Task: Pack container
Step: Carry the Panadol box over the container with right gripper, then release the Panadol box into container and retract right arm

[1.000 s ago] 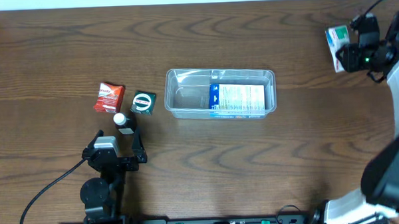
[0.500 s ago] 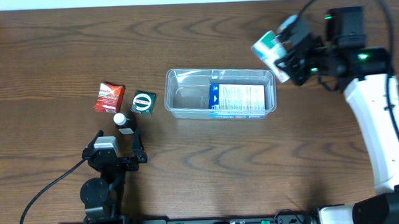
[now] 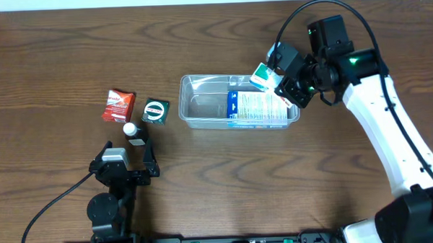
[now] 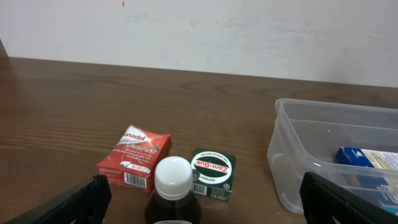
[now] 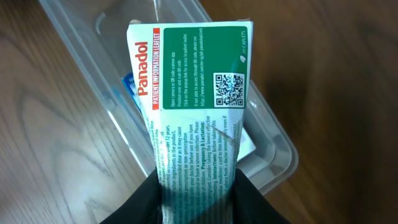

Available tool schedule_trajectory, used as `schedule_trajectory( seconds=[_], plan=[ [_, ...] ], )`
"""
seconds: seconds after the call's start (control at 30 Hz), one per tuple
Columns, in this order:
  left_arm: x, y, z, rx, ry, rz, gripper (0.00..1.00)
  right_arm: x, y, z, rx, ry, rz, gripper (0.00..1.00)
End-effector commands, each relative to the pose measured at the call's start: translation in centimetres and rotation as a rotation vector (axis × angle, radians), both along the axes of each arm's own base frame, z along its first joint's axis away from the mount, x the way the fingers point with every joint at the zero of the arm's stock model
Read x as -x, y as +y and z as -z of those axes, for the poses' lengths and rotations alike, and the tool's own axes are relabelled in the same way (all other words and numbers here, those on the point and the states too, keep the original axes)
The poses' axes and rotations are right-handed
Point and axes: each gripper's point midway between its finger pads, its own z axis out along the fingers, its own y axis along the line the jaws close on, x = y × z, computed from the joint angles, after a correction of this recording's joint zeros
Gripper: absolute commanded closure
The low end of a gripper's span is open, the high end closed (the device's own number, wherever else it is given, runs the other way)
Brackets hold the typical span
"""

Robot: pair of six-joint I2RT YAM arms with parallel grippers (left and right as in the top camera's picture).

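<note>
The clear plastic container (image 3: 201,107) sits mid-table with a blue and white box (image 3: 258,107) lying in its right half. It also shows in the left wrist view (image 4: 292,162) and the right wrist view (image 5: 273,140). My right gripper (image 3: 282,85) is shut on a green and white Panadol box (image 5: 193,106) and holds it above the container's right end; the box shows in the overhead view (image 3: 264,76). My left gripper (image 3: 131,155) is open and empty, just in front of a dark bottle with a white cap (image 4: 173,186).
A red Panadol box (image 3: 119,105) and a dark green Zam-Buk box (image 3: 155,110) lie left of the container, with the bottle (image 3: 132,131) just in front of them. Both boxes show in the left wrist view, red (image 4: 135,157) and green (image 4: 212,173).
My right arm has carried the green and white Panadol box from the far right edge leftward to above the container's right end. The left arm has not moved.
</note>
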Motion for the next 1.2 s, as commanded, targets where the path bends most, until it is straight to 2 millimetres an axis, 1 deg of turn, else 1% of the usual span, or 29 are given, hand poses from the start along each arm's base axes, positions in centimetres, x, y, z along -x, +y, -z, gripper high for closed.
schedule_trajectory(
  seconds=[0.0, 0.2, 0.37, 0.47, 0.57, 0.6, 0.73, 0.9, 1.07, 1.17],
  plan=[
    [0.1, -0.1, 1.7, 0.001, 0.051, 0.007, 0.02, -0.1, 0.3, 0.8, 0.018, 0.015, -0.024, 0.73],
    [0.1, -0.1, 1.7, 0.001, 0.051, 0.007, 0.02, -0.1, 0.3, 3.3, 0.036, 0.093, -0.025, 0.74],
    [0.1, -0.1, 1.7, 0.001, 0.051, 0.007, 0.02, -0.1, 0.8, 5.2, 0.038, 0.146, -0.037, 0.74],
    [0.1, -0.1, 1.7, 0.001, 0.051, 0.007, 0.02, -0.2, 1.1, 6.2, 0.046, 0.164, -0.056, 0.71],
    [0.1, -0.1, 1.7, 0.001, 0.051, 0.007, 0.02, 0.0, 1.3, 7.1, 0.064, 0.168, -0.112, 0.64],
    [0.1, -0.1, 1.7, 0.001, 0.051, 0.007, 0.02, 0.0, 1.4, 7.2, 0.07, 0.161, -0.136, 0.64],
    [0.1, -0.1, 1.7, 0.001, 0.051, 0.007, 0.02, 0.0, 1.9, 7.5, 0.095, 0.118, -0.248, 0.68],
    [0.1, -0.1, 1.7, 0.001, 0.051, 0.007, 0.02, -0.2, 2.0, 7.4, 0.11, 0.072, -0.325, 0.71],
    [0.1, -0.1, 1.7, 0.001, 0.051, 0.007, 0.02, -0.3, 2.0, 7.4, 0.128, 0.039, -0.399, 0.7],
    [0.1, -0.1, 1.7, 0.001, 0.051, 0.007, 0.02, -0.3, 2.0, 7.4, 0.134, 0.024, -0.429, 0.63]
  ],
)
